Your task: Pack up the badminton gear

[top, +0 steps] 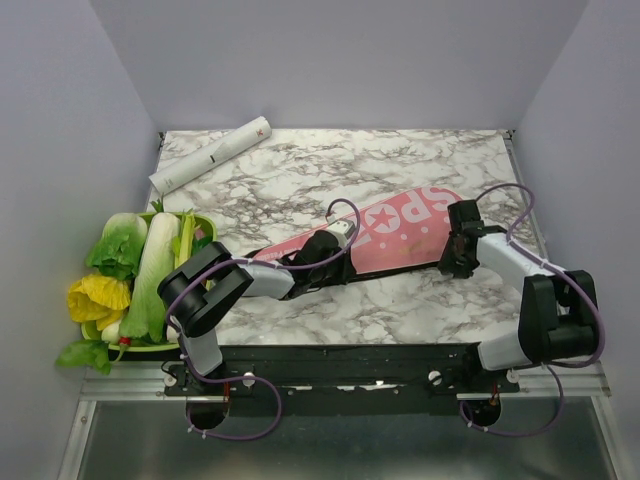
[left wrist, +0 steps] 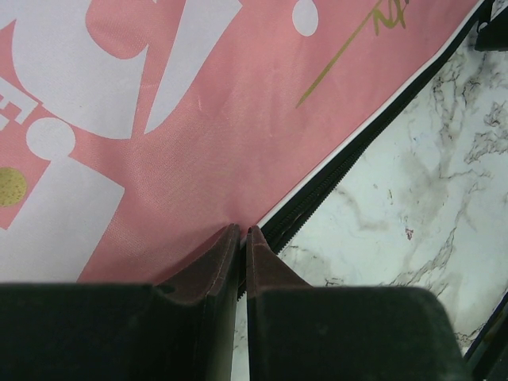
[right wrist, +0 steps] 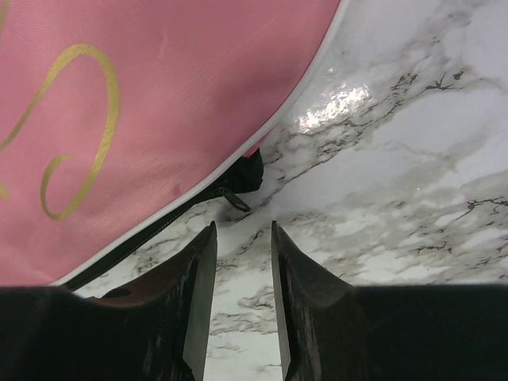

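One pink racket cover (top: 400, 232) lies diagonally mid-frame in the top view, on the marble table (top: 400, 160). Left gripper (left wrist: 242, 232) clenched at its zipper edge, apparently pinching fabric. Right gripper (right wrist: 242, 230) slightly parted, empty, beside the zipper pull (right wrist: 236, 194). White tube (top: 210, 155) upper left.

Your right gripper (right wrist: 243, 230) hangs over the marble table (right wrist: 413, 198), fingers a little apart with nothing between them. The pink cover (right wrist: 143, 119), gold script on it, lies to the left. Its black zipper pull (right wrist: 244, 175) sits just beyond your fingertips.
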`<state>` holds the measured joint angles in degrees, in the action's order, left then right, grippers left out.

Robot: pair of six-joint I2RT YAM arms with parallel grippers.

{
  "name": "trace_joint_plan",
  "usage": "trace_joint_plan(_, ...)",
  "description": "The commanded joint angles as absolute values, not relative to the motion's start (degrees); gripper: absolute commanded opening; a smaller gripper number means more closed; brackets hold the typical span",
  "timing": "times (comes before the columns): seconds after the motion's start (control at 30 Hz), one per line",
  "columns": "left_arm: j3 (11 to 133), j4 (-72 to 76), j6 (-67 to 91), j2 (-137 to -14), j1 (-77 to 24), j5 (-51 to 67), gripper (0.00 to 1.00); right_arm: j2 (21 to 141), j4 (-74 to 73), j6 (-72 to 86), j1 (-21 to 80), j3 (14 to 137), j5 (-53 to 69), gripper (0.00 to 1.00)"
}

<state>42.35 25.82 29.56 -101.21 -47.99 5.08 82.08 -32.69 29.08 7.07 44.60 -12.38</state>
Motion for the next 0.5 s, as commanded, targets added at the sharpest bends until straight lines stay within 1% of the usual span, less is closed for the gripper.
trace_joint_plan(0.0, 40.1, 20.1, 29.0, -103.8, -48.1, 6.9, 0.16, 84.5, -31.1, 26.9, 5.1, 45.3, -9.9, 0.41)
trace_joint_plan(0.47, 40.9, 20.4, 29.2, -105.8, -48.0, 7.2, 0.16, 90.3, -31.4, 20.7, 4.4, 49.7, -7.3, 0.41)
